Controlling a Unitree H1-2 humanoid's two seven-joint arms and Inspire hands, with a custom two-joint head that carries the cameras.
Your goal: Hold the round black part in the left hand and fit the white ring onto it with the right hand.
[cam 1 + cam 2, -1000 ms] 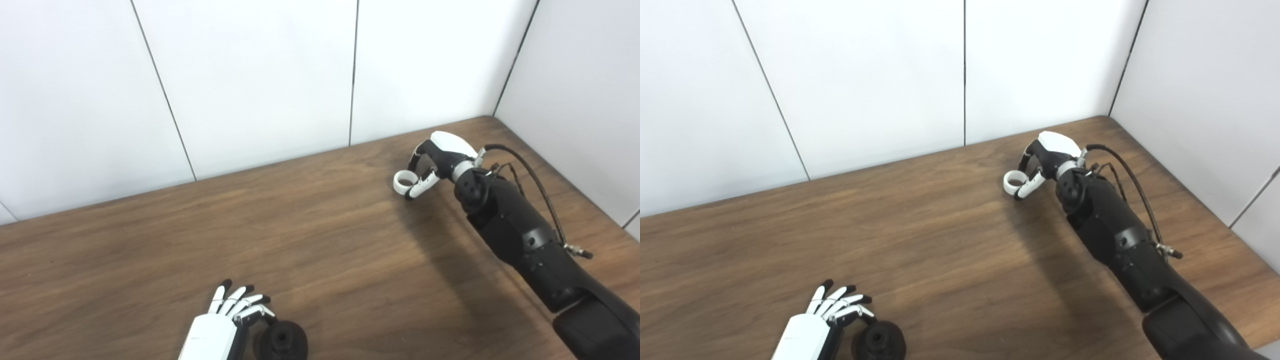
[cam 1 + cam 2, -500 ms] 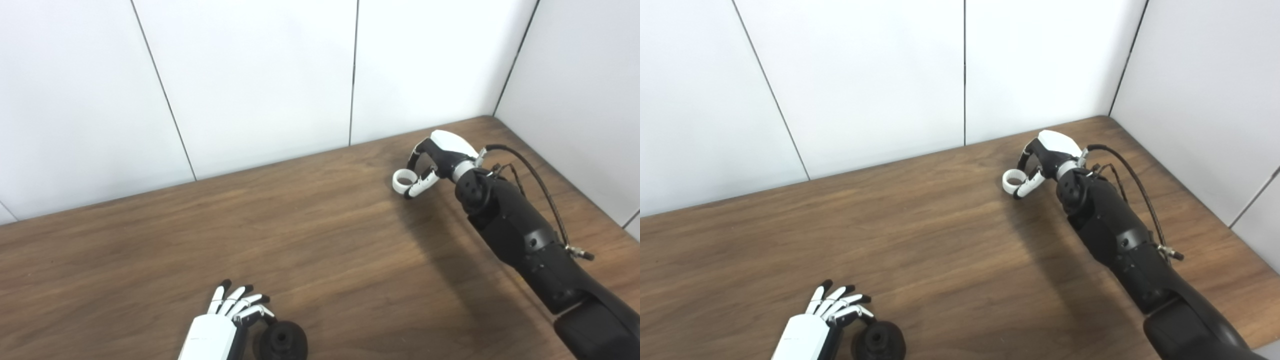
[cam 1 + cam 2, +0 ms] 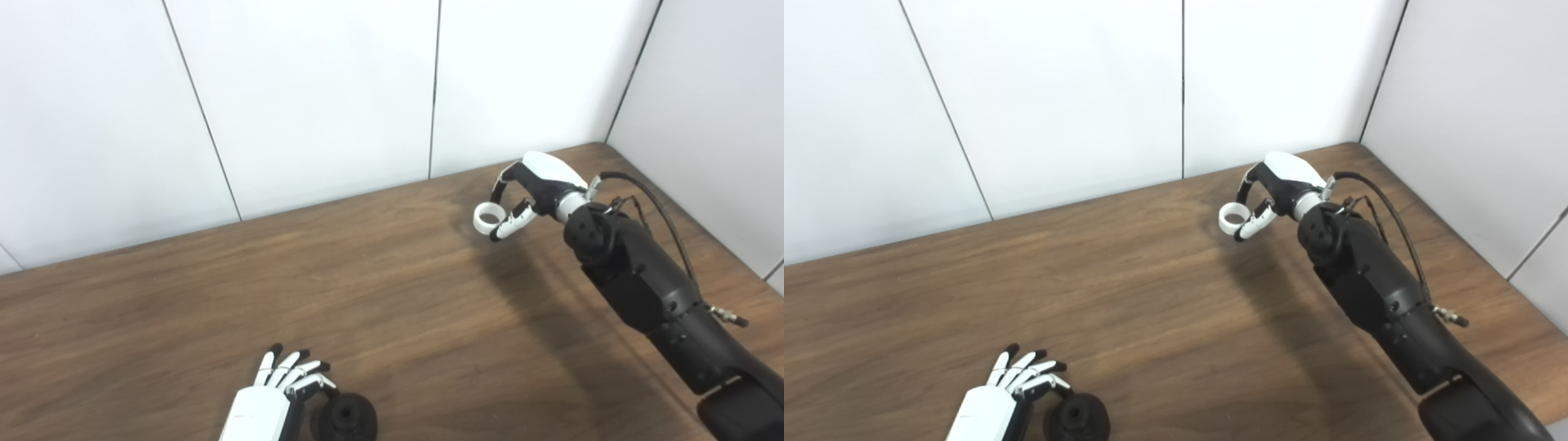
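Fingers of right hand (image 3: 527,196) pinch white ring (image 3: 488,217) above far counter (image 3: 392,294); thin grip risks drop in transit. Left hand (image 3: 269,404) fingers hold round black part (image 3: 344,416), steadying it for fitting.

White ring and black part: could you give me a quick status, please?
Right hand shut on white ring, above the table. Left hand gripping round black part. Nothing between them.
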